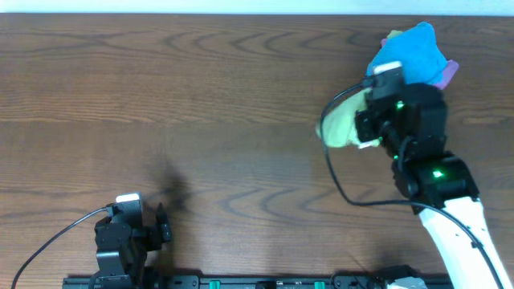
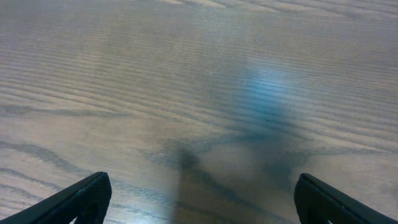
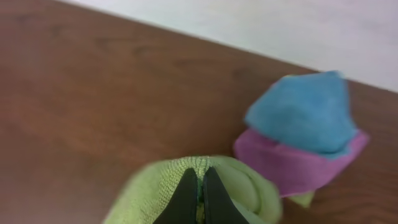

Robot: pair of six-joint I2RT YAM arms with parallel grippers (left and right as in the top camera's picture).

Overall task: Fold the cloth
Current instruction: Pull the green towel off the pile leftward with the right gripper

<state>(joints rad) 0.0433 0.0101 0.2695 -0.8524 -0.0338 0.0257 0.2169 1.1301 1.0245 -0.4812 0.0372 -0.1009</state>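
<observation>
The right gripper (image 3: 200,174) is pinching the lime-green microfibre cloth (image 3: 149,193), its fingers pressed together on a bunched fold. The cloth is hanging crumpled over the far right of the wooden table (image 1: 201,96), near a purple cloth (image 3: 280,165) that is carrying a bright blue cloth (image 3: 301,112) on top. The left gripper (image 2: 202,186) is hovering over bare wood at the near-left, fingers spread wide, holding nothing.

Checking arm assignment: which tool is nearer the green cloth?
Right. The right tool is shut on the green cloth, beside the blue cloth and purple cloth. The left tool hangs open over the table by the front edge, far from it.
</observation>
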